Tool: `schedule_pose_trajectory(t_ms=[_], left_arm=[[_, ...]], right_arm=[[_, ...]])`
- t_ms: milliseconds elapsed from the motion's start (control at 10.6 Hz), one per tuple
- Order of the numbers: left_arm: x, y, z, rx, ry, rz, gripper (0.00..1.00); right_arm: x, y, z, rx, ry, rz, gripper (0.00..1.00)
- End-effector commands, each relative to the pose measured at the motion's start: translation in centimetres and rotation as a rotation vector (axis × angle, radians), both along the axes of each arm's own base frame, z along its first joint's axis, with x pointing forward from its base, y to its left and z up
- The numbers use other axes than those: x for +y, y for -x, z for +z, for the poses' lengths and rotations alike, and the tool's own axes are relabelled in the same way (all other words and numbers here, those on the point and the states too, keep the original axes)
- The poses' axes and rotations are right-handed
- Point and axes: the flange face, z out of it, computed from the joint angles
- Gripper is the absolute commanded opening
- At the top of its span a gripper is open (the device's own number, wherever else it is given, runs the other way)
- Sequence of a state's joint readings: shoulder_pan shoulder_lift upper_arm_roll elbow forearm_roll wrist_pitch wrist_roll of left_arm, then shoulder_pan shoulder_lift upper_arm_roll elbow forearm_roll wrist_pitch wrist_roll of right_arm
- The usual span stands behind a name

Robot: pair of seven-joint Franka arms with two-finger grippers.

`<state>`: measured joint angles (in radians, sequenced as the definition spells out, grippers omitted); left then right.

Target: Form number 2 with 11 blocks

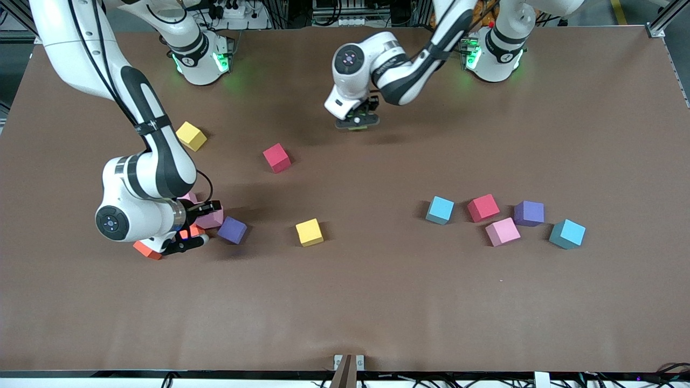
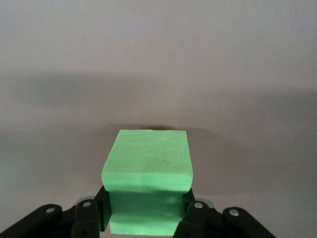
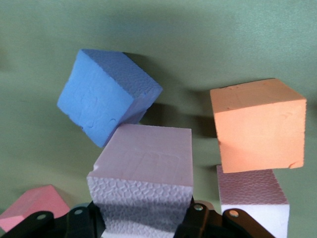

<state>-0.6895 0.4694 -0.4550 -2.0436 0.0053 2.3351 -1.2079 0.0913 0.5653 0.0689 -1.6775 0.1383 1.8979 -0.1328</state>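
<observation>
1. Right gripper [image 1: 195, 223], raised at the right arm's end of the table: clamped on a pebble-textured pink foam cube [image 3: 143, 183] above clustered blocks.
2. Loose matte cubes scattered mid-table; no digit formed.
3. Left gripper [image 1: 360, 123], raised: pinching a smooth green foam cube [image 2: 147, 173].

A flat brown matte table covering [image 1: 377, 302] spans the work area, lit evenly from above (soft shadows). Aluminium frame rails [image 1: 666, 19] border one corner.
</observation>
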Motion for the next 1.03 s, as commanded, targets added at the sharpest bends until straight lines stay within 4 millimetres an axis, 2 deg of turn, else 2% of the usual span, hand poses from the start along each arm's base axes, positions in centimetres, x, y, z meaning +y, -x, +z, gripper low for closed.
schedule_pose_trajectory(t_ms=[0, 376, 658, 752, 846, 940], left_arm=[[-2.2, 2.3, -1.9, 0.008, 0.013, 0.035, 0.41], [-3.2, 6.0, -2.6, 0.019, -0.006, -0.019, 0.42], [-3.2, 6.2, -2.9, 0.025, -0.009, -0.021, 0.51], [-3.2, 6.2, -2.9, 0.025, -0.01, -0.022, 0.65], [-3.2, 6.2, -2.9, 0.025, -0.011, -0.022, 1.0], [-3.3, 5.9, -2.6, 0.021, -0.005, -0.018, 1.0]], right_arm=[[2.6, 0.9, 2.7, 0.016, 0.007, -0.058, 0.27], [6.3, 2.1, 4.4, 0.043, -0.002, -0.099, 0.28], [8.4, 2.9, 5.4, 0.063, -0.001, -0.144, 0.28], [8.9, 3.3, 5.6, 0.073, 0.0, -0.137, 0.28], [9.6, 3.8, 6.1, 0.085, -0.004, -0.113, 0.28], [10.7, 4.5, 7.1, 0.08, -0.016, -0.082, 0.27]])
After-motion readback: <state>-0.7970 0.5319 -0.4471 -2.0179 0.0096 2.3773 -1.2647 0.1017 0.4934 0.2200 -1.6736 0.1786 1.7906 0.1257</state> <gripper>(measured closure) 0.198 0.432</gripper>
